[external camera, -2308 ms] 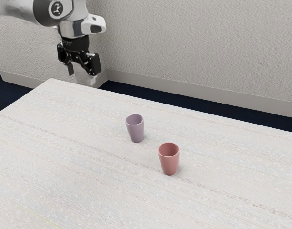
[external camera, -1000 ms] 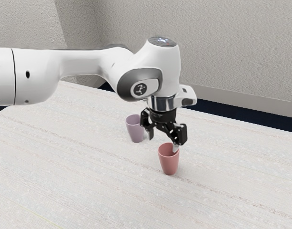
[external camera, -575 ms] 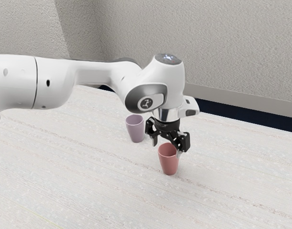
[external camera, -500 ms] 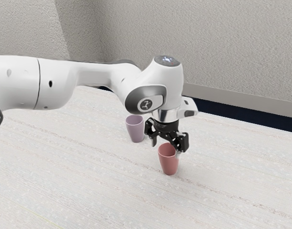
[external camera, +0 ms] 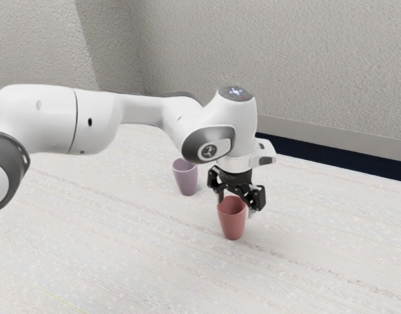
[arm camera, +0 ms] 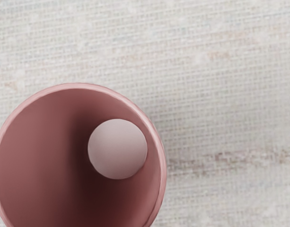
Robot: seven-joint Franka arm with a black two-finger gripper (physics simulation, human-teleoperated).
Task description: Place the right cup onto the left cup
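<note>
Lowering toward the pink cup [external camera: 232, 224], seen in the exterior view. Since the preceding picture the end effector [external camera: 235, 205] has shifted a little toward four o'clock and dropped, so its spread fingers [external camera: 251, 212] now stand to either side of the cup's mouth. No grip seen: cup upright on the worktop [external camera: 122, 248], not lifted. Purple cup [external camera: 186, 178] upright too, well apart, toward ten o'clock from the pink one; neither cup has moved. Reading: pink is the "right cup", purple the receiver; the task is at its pre-grasp stage. Next comes closing on the wall, then a lift toward ten o'clock. Off-centre closing could tip or nudge it. Both cups smooth, rounded, tapering to narrow feet, a form that ought to nest. Worktop off-white, streaked with faint brownish grain.

Wrist view: looking down into the pink cup, empty. Rim [arm camera: 81, 86] thin, circular, paler than the dusky interior; inner wall soft-sheened, shading darker around a pale, flat round base [arm camera: 117, 149]. Worktop beyond shows a fine woven texture, with a rusty streak beside the cup.
</note>
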